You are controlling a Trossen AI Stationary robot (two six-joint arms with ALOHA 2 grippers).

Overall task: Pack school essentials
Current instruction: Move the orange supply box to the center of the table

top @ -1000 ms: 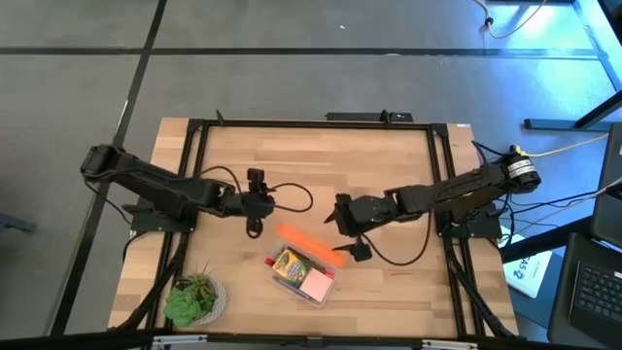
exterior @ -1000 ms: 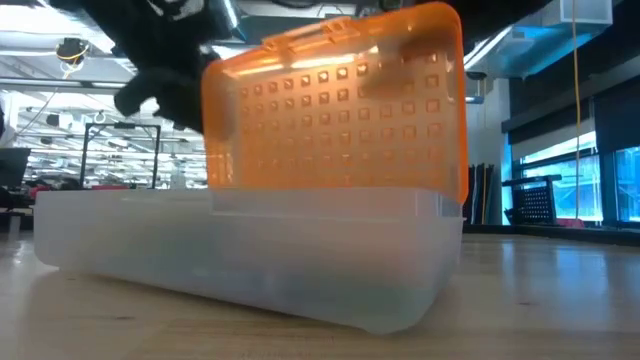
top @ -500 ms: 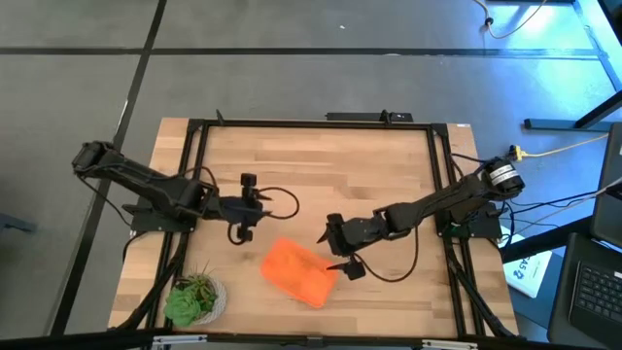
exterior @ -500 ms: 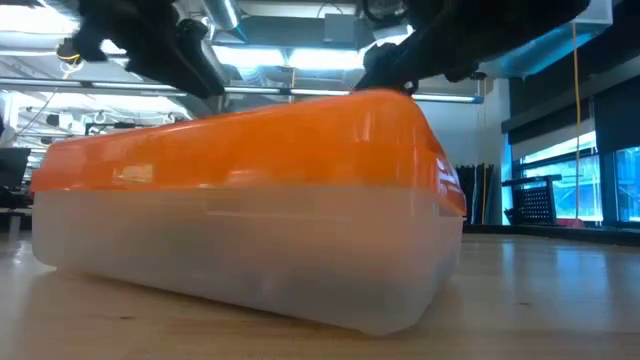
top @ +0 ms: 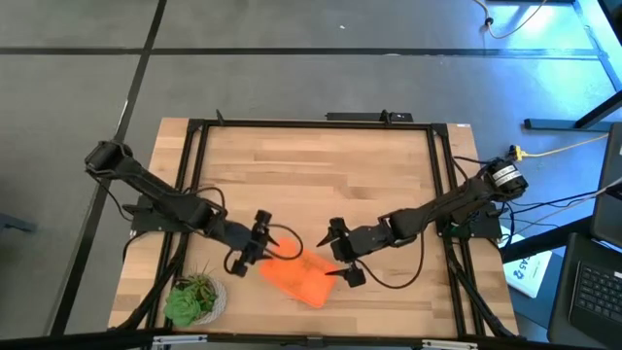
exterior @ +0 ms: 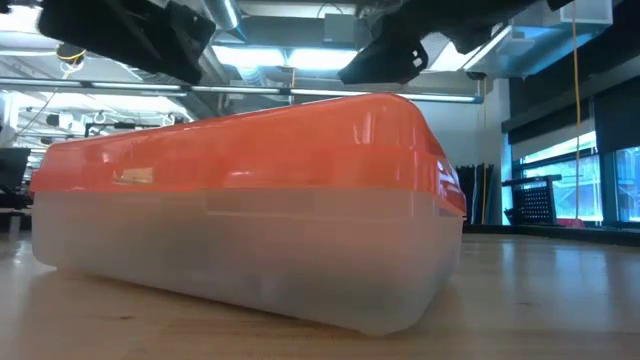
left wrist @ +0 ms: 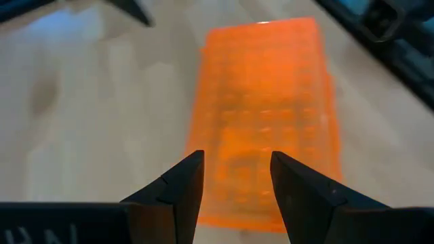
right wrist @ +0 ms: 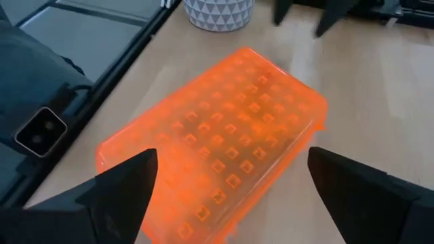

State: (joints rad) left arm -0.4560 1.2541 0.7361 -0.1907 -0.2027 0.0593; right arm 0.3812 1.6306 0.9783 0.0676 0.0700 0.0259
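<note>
- Case lay shut near the front middle of the table, orange lid down over the clear tub; whatever stationery was inside could not be seen through it
- Long axis ran slantwise in the high view, from the left-back corner toward the right-front, so each arm faced one end of it
- Left gripper hovered just over the left-back end, fingers partly spread with nothing between them, pointing along the lid's length
- Right gripper stood over the right-hand long side, fingers spread wide and empty, the lid showing in the gap between them
- Both arms reached in low from their own sides, wrists bent down toward the case; the left looked a shade nearer to touching it
- Likely what remained was pressing the lid home or latching it, which would call for a push straight down on the lid
- Plant sat at the front-left corner, apart from the case
</note>
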